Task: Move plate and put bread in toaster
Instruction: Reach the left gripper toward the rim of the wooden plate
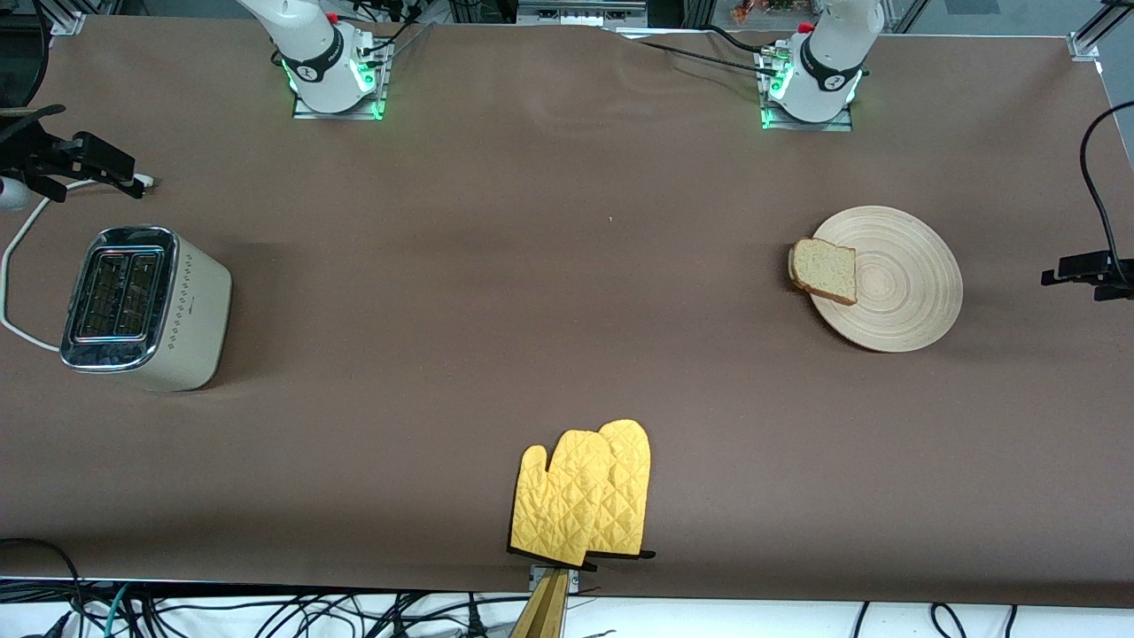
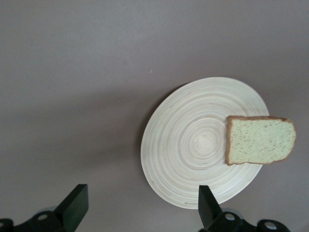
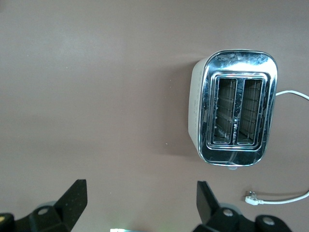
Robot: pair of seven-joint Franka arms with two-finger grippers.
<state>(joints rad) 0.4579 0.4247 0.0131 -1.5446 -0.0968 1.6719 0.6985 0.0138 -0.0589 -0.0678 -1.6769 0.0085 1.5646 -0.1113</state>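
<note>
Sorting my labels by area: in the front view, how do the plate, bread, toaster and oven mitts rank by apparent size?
Largest to smallest:
1. toaster and plate: too close to rank
2. oven mitts: a little smaller, and nearer the camera, so unsure
3. bread: clearly smallest

A wide table (image 1: 567, 292) covered in matte brown sheeting fills the scene, evenly lit from above with soft shadows. Aluminium framing (image 1: 1085, 40) marks its corners. A pair of yellow quilted oven mitts (image 1: 585, 496) lies at the edge nearest the front camera. Black and white cables (image 1: 292, 616) trail along a pale strip, possibly floor, below that edge.
</note>
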